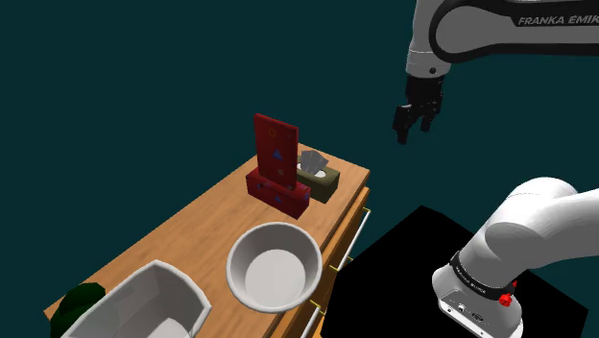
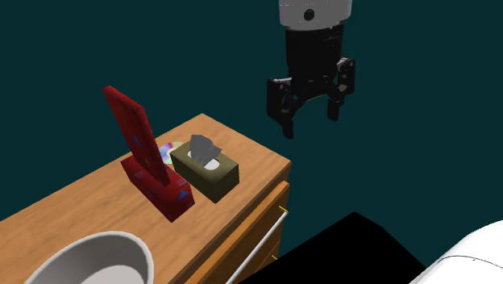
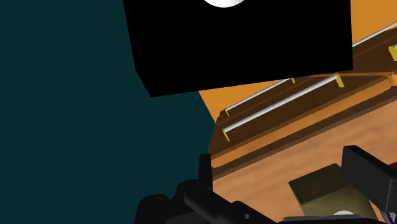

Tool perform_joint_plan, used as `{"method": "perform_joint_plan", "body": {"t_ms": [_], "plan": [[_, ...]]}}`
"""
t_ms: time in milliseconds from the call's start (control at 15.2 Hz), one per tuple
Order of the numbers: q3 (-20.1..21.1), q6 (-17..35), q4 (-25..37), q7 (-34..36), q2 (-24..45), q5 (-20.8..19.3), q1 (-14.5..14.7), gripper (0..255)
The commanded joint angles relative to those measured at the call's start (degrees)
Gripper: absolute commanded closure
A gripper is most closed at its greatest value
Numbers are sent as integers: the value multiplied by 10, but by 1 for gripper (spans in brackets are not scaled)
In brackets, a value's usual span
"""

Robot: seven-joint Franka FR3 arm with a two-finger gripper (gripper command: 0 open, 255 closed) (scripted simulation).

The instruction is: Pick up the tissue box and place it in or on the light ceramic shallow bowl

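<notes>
Gripper (image 2: 310, 121) hung above and beyond the dresser (image 2: 250, 157) corner, jaws released, empty. Olive tissue box (image 2: 205, 169) sat on the wooden top just beside a red stand (image 2: 149, 153), well apart from the pale bowl (image 1: 245, 252).

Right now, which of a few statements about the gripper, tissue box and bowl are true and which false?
1. The gripper holds the tissue box. False: it hangs open and empty in the air, off the dresser's edge.
2. The bowl is empty. True.
3. The tissue box stands next to the red toy. True.
4. The tissue box lies in the bowl. False: it sits on the dresser, apart from the bowl.
</notes>
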Motion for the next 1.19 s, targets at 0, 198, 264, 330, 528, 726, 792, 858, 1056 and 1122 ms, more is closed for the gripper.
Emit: {"method": "perform_joint_plan", "body": {"t_ms": [0,198,264,330,528,726,792,858,1056,1122], "plan": [[0,0,0,0,0,0,0,0],[-18,81,-24,-18,27,28,9,0],[-24,109,-31,-25,38,38,12,0],[-30,136,-36,-33,50,48,16,0],[-47,215,-47,-61,90,84,31,0],[-65,290,-49,-96,137,128,51,0],[-71,314,-47,-110,154,145,59,0],[-77,337,-45,-126,172,163,68,0],[-96,398,-30,-179,227,227,97,0],[-103,416,-23,-200,245,251,107,0]]}}
